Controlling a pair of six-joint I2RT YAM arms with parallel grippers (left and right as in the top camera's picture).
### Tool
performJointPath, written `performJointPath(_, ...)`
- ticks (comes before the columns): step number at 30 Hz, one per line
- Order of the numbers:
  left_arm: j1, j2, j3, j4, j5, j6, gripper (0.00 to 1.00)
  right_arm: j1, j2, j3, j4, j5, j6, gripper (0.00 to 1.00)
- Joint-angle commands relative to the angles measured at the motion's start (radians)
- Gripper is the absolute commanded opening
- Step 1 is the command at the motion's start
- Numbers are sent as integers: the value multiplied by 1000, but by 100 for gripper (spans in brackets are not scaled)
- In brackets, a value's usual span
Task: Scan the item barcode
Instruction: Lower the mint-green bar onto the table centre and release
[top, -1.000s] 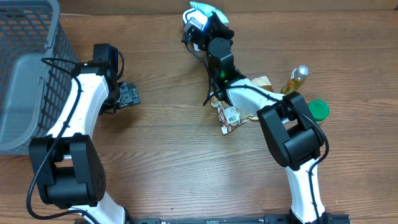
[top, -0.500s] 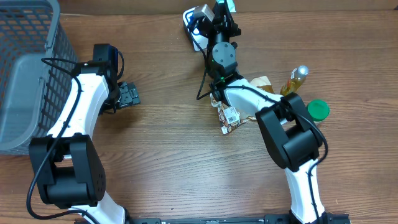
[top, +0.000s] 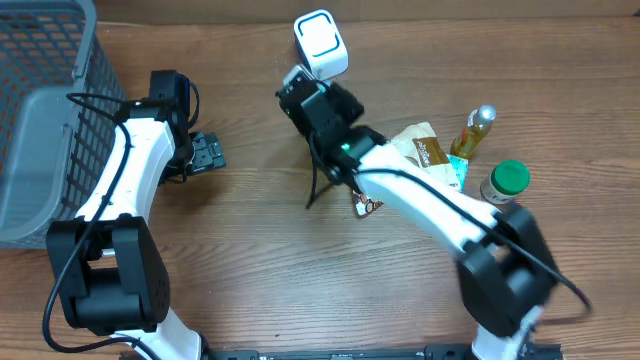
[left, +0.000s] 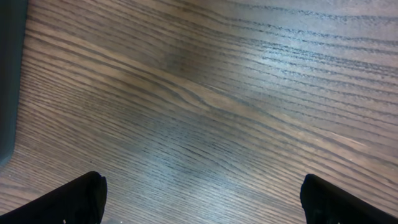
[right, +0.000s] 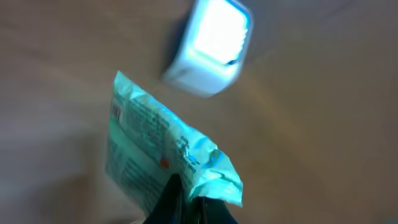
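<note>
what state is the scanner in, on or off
On: the scanner face glows bright white in the right wrist view, just beyond the packet.

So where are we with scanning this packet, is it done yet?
Done: the right gripper is shut on the teal packet. In hand: it holds the packet close to the lit scanner. Remaining: whether a scan registered I cannot tell; the left gripper sits open and idle.

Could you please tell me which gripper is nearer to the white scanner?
Right. The right gripper, holding a packet, is close beside the scanner; the left gripper sits far off, toward the basket.
</note>
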Motion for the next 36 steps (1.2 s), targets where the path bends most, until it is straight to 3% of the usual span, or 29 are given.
performJointPath(1,-2,-28,-2,-3,-6,15,99,-11,-122,21,-133,-350,317,4)
performJointPath(4,-2,-28,-2,-3,-6,15,99,-27,-130,21,-313,-508,337,4)
performJointPath(8,-2,-28,-2,-3,-6,15,100,-42,-124,-11,-470,-525,337,6)
performJointPath(11,-2,-28,-2,-3,-6,15,100,-48,-124,-32,-529,-526,338,21)
performJointPath(16,-2,-28,-2,-3,-6,15,99,-49,-124,-67,-539,-525,338,95)
performJointPath(17,-2,-28,-2,-3,-6,15,100,-51,-124,-72,-533,-525,338,100)
performJointPath(26,-2,-28,-2,-3,-6,15,100,-155,-123,-75,-510,-522,518,100)
performJointPath(36,-2,-28,-2,-3,-6,15,99,-301,-123,-75,-495,-515,516,100)
